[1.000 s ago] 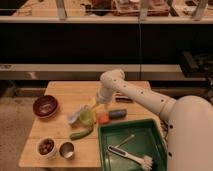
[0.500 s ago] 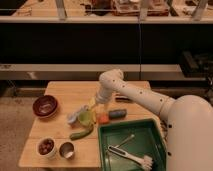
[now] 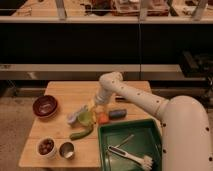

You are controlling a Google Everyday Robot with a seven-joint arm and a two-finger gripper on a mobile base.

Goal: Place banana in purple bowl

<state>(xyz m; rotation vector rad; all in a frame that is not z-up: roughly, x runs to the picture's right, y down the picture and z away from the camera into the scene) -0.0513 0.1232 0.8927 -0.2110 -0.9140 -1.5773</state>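
banana [image 3: 75, 116] lies between the purple bowl [image 3: 45, 106] and the jaws.

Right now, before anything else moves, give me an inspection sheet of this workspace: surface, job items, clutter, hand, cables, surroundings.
Surface: wooden table, crowded in the middle.
Job's things: banana beside the hand mid-table, not in the bowl; purple bowl near the left edge, apart from it, nothing seen inside.
Clutter: yellow-green fruit, green vegetable, orange piece, blue-grey piece, white bowl of brown pieces, metal cup, green tray holding a brush.
Grippers: hand low over the fruit cluster, mid-table.
Cables: nothing seen.
Surroundings: dark shelving behind the table.
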